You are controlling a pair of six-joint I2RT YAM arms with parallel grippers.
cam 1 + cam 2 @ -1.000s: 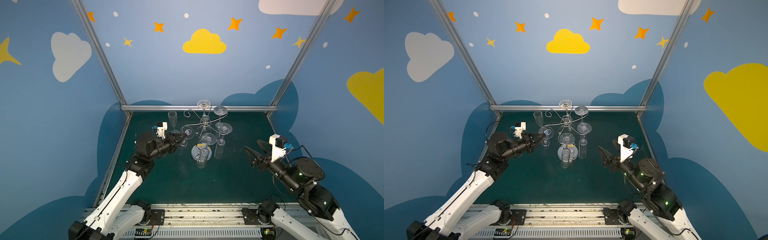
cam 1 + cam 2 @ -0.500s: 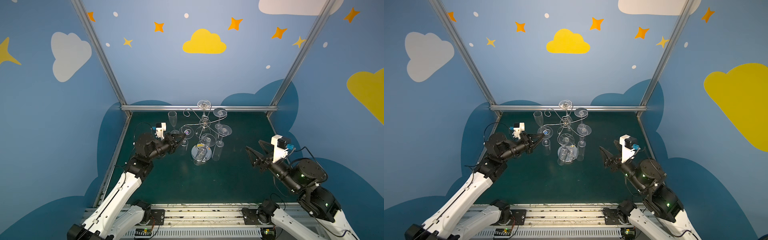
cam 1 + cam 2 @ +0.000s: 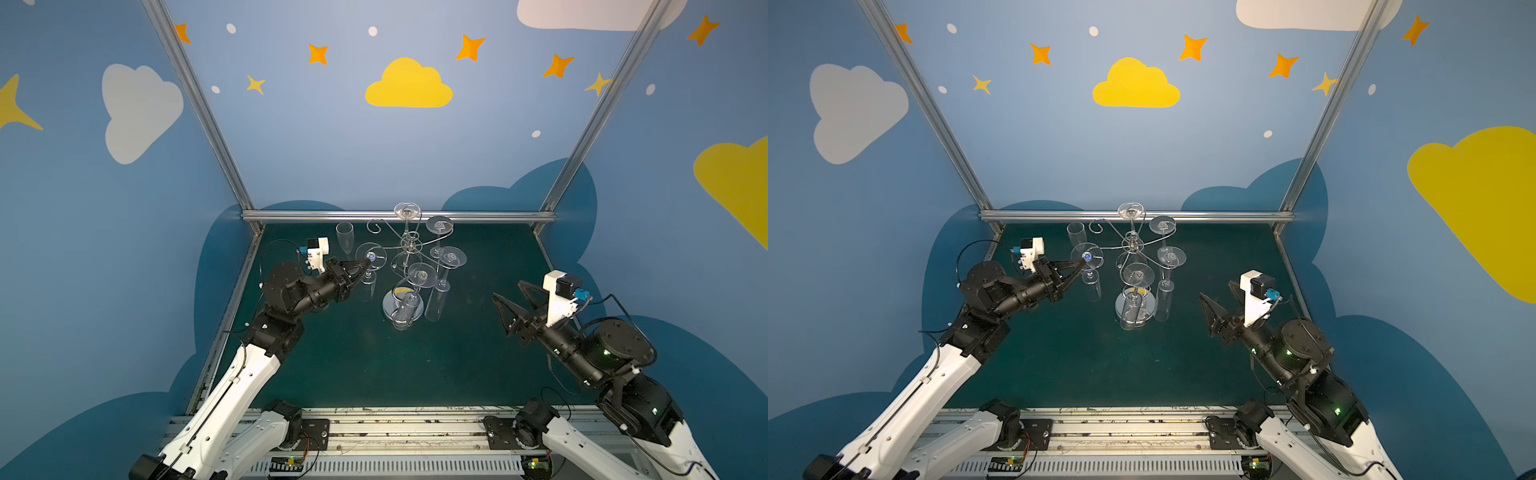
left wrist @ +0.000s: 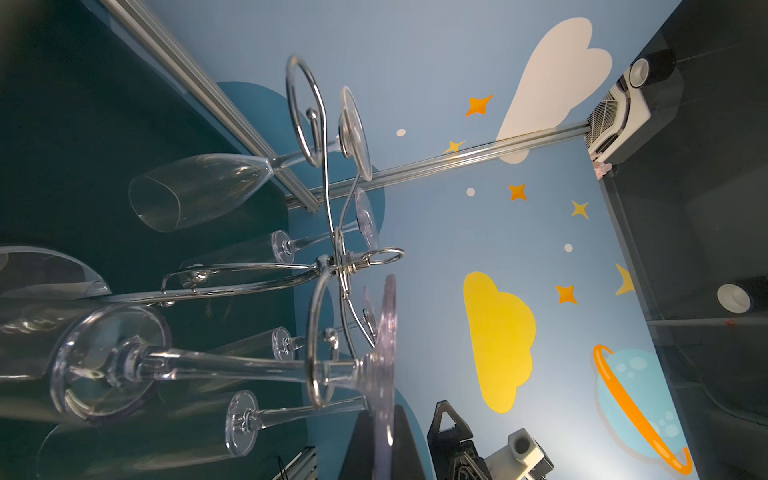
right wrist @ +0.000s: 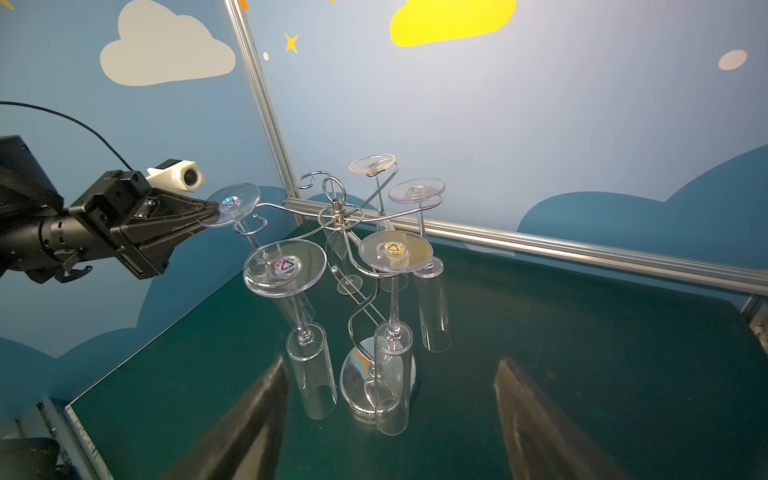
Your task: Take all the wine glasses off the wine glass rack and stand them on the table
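Note:
The chrome wine glass rack (image 3: 410,245) (image 3: 1132,245) (image 5: 338,212) stands mid-table on its round mirror base, and several clear glasses hang upside down from its arms. My left gripper (image 3: 368,261) (image 3: 1082,261) (image 5: 214,212) is shut on the rim of the round foot of the wine glass (image 3: 371,256) (image 3: 1087,255) (image 5: 230,203) on the rack's left arm. That glass's stem still sits in the arm's wire loop (image 4: 316,353), and its foot shows edge-on (image 4: 384,361). My right gripper (image 3: 507,289) (image 3: 1216,289) (image 5: 392,365) is open and holds nothing. It hovers to the right of the rack and points at it.
One clear flute (image 3: 344,237) (image 3: 1076,237) stands upright by itself at the back left, behind my left gripper. Aluminium frame rails (image 3: 399,216) edge the green table (image 3: 415,365) at the back and sides. Blue walls close in beyond the rails.
My left gripper, with the glass foot in it, has edged slightly up and to the left. The hanging glasses have swayed a little. The right arm has barely moved.

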